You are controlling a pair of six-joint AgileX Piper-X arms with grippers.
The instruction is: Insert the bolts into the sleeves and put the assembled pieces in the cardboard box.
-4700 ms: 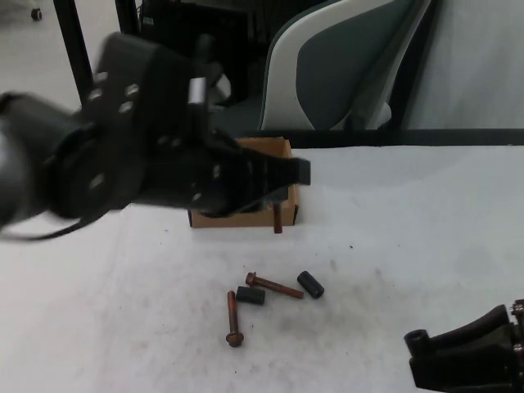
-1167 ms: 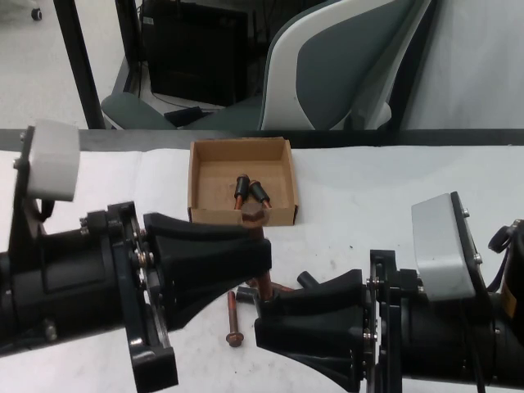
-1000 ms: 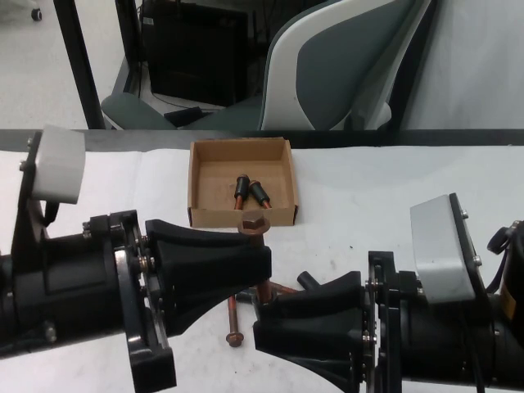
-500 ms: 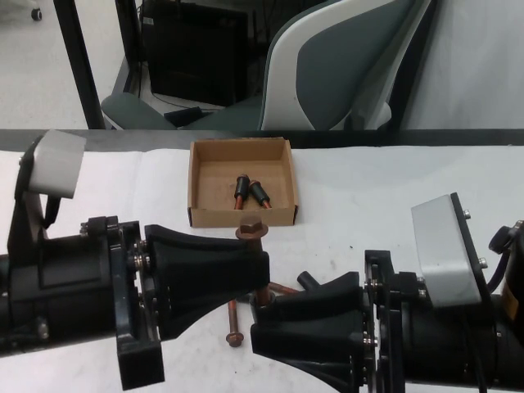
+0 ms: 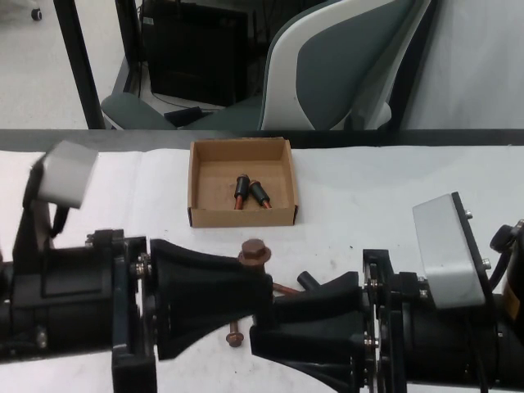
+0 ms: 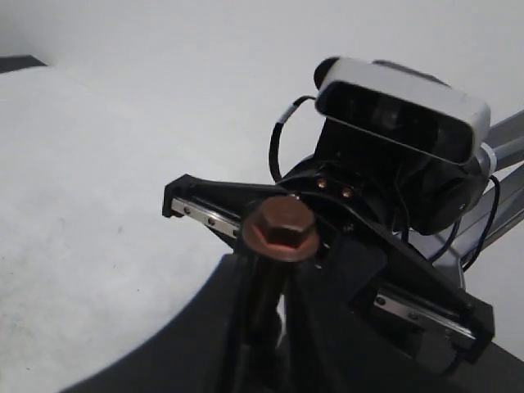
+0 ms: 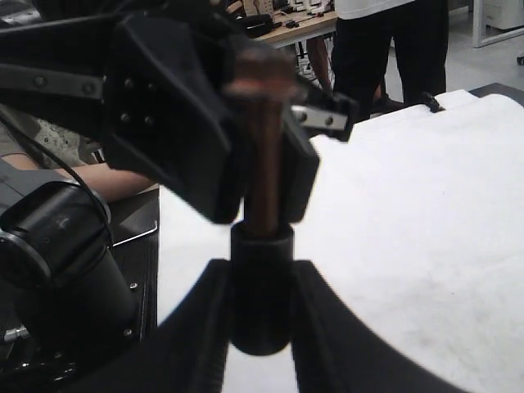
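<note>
My left gripper [image 5: 260, 285] is shut on a copper bolt [image 5: 255, 252] that stands upright, hex head up. In the left wrist view the bolt [image 6: 279, 232] rises between my fingers. My right gripper [image 7: 260, 307] is shut on a black sleeve [image 7: 260, 282], and the bolt's shaft [image 7: 264, 176] enters the sleeve's top. The two grippers meet tip to tip near the bench's front. The cardboard box [image 5: 196, 214] stands beyond them with two assembled pieces [image 5: 250, 191] inside. A loose bolt [image 5: 235, 335], a second bolt [image 5: 286, 288] and a loose sleeve [image 5: 307, 280] lie on the bench, partly hidden by the grippers.
White cloth covers the bench [image 5: 393, 205], with open room to the right of the box. An office chair [image 5: 344, 65] stands behind the bench's far edge. The right arm's camera housing [image 6: 401, 119] faces the left wrist view.
The left gripper has brought the bolt down and nearer over the last second, from in front of the box to the right gripper's sleeve. The right arm has hardly moved.
</note>
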